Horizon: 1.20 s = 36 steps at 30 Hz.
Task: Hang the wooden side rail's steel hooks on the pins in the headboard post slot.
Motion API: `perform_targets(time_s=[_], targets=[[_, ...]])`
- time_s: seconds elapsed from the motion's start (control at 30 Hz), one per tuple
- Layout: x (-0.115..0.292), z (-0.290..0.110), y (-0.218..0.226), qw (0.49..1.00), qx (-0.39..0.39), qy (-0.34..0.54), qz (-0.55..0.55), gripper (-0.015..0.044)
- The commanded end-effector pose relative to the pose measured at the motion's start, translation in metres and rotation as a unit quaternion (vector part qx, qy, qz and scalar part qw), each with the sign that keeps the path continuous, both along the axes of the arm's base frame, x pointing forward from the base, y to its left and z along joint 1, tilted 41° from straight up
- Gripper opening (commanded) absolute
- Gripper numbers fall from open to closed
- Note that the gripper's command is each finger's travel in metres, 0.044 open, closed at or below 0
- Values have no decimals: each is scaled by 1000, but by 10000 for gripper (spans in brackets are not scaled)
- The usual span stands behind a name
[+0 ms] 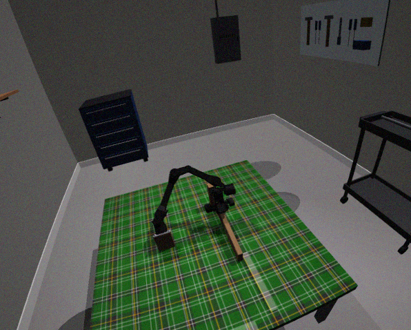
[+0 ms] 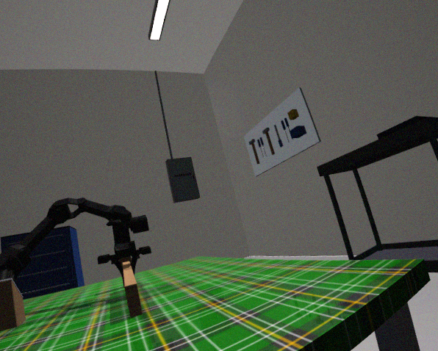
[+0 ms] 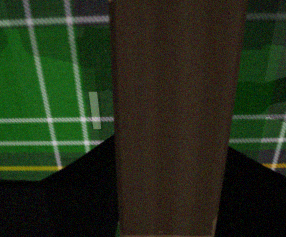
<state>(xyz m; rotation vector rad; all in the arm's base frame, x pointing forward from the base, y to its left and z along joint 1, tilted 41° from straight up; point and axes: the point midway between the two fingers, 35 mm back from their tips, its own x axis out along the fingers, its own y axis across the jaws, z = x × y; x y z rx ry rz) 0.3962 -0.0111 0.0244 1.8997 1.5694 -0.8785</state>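
The gripper [image 1: 218, 209] is clamped on the wooden side rail [image 1: 232, 237], gripping it along its length toward the end farther from the table's front edge. The rail runs as a long narrow strip across the green plaid table [image 1: 287, 255]; in the exterior view it slopes — the gripped part is raised under the gripper [image 2: 124, 260] while the near end of the rail [image 2: 131, 292] touches the cloth. From the wrist camera the rail [image 3: 175, 119] fills the middle as a broad dark brown plank running straight away from the lens, with plaid on both sides. The arm arches up from its wooden base block [image 1: 164, 240] and comes down on the rail from above. The headboard post and the rail's hooks cannot be made out — the gripper hides that end. A blue drawer cabinet [image 1: 114, 129] stands by the back wall and a black cart [image 1: 370, 125] stands well off to the side.
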Motion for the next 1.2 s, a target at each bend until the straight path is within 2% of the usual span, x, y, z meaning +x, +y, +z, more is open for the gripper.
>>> perform_targets(time_s=[0.0, 1.17], targets=[[1, 3, -1, 1000, -2, -3, -4, 0], [1, 6, 1, 1000, -2, -3, -4, 0]])
